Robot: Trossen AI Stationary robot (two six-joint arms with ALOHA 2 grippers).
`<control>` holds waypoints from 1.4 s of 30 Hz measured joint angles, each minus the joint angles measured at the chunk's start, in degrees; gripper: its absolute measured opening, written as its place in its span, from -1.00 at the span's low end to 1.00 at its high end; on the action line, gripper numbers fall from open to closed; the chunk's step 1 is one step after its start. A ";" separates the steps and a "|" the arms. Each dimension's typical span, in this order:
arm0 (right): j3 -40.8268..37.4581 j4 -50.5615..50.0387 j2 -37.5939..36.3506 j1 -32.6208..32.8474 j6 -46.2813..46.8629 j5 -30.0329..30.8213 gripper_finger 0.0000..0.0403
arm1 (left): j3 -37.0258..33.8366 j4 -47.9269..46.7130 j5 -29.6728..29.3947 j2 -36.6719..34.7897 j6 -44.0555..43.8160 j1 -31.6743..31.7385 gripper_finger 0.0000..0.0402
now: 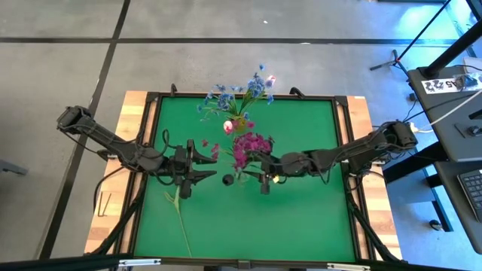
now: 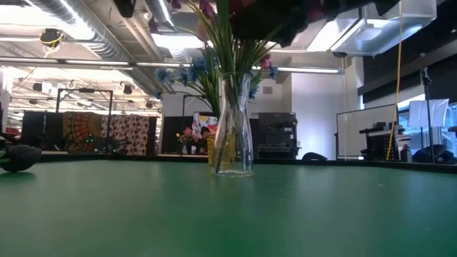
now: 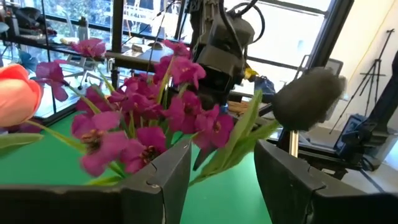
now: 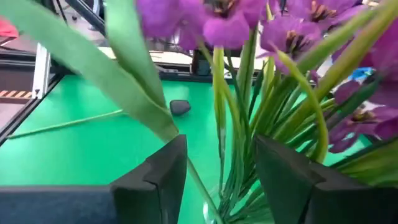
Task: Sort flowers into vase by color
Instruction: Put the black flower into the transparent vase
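Two vases on the desk (image 1: 301, 218), magenta flowers (image 1: 248, 144) in one and blue flowers (image 1: 239, 94) in the other; one stem (image 1: 181, 214) lies loose; right pincer (image 1: 252, 156) parted around magenta stems, left pincer (image 1: 213, 160) wide, empty.

Clear glossy glass vase (image 2: 233, 128) on matt green felt-like table (image 1: 301, 218), wood-edged.

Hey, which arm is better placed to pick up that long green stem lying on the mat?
Left, probably. The left gripper hangs open right above the stem, while the right gripper is open at the magenta flowers in the vase.
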 joint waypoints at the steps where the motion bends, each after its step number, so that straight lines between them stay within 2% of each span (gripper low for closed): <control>1: 0.03 -0.37 -0.37 0.00 0.01 0.21 -0.08 | 0.00 -0.10 0.00 0.00 -0.12 -0.02 -0.15; 13: 0.03 0.11 -6.72 0.04 0.34 -1.25 -0.05 | 0.00 -0.41 0.00 0.00 -1.63 -0.02 -0.15; 17: 0.03 -0.30 -8.82 0.04 1.51 -4.31 -0.05 | 0.00 -0.68 0.00 -0.06 -2.30 -0.02 -0.15; 22: 0.03 -2.27 -12.33 0.05 4.80 -8.96 -0.05 | 0.02 -4.98 0.00 -1.30 -8.39 -0.02 -0.17; 26: -0.04 -4.12 -15.29 1.48 5.34 -10.51 -0.05 | 1.95 -15.18 -0.02 -2.42 -13.08 0.08 -0.20; 32: -0.04 -7.42 -20.07 5.37 2.92 -9.18 -0.05 | 12.96 -41.55 -0.56 -2.14 -25.33 1.38 -0.22; 36: -0.04 -9.17 -22.22 8.32 0.85 -4.41 -0.05 | 16.24 -51.44 0.73 -1.17 -34.63 1.03 -0.22; 42: -0.04 -12.95 -24.00 12.70 -2.59 6.14 -0.05 | 16.33 -64.48 8.79 1.18 -53.77 -0.82 -0.22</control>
